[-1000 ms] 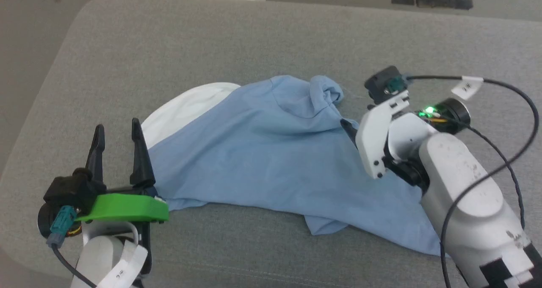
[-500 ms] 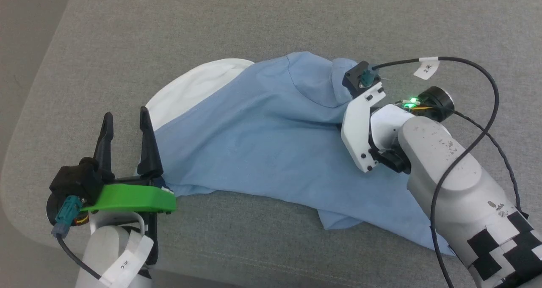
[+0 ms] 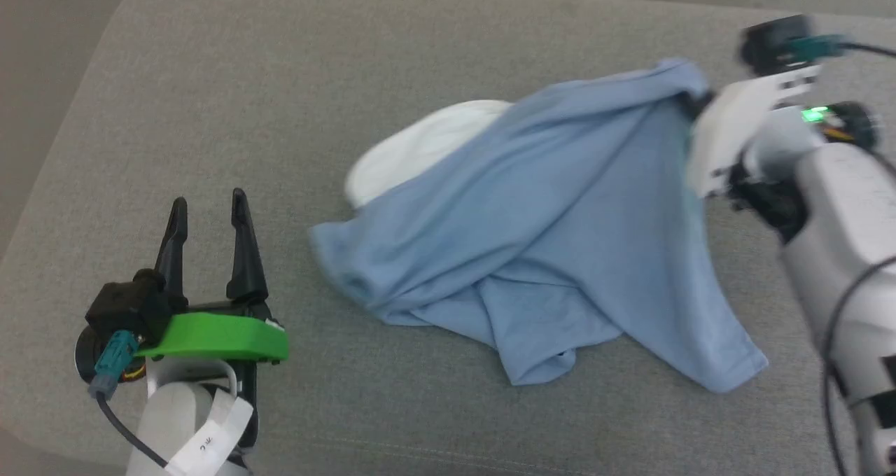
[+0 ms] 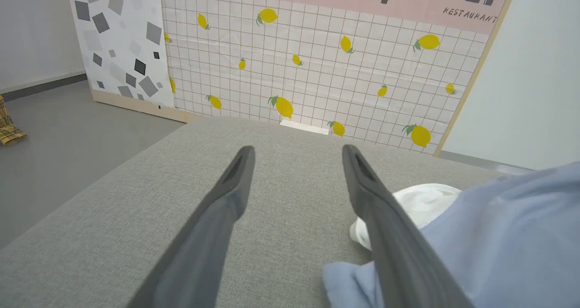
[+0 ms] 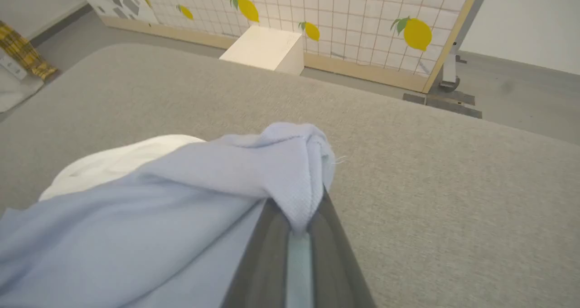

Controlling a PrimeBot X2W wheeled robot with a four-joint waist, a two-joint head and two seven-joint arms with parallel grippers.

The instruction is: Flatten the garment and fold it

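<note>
Head view: my right gripper [image 3: 689, 103], clamped on a bunched edge of the garment [image 3: 560, 203], holds it over the worktop's [image 3: 280, 77] far right, the rest draped mid-worktop; a low, steady pull should flatten it. Left wrist view: my left gripper [image 4: 297, 148] gapes empty. Right wrist view: soft blue knit, crumpled white fold [image 5: 113, 163].

The grey fabric worktop [image 3: 280, 112] lies near, a pale box [image 5: 265, 50] stands beyond its far edge before a lemon-printed grid panel [image 4: 317, 72], and a yellow checked cloth [image 4: 8, 127] lies far left on the floor [image 4: 68, 131].
</note>
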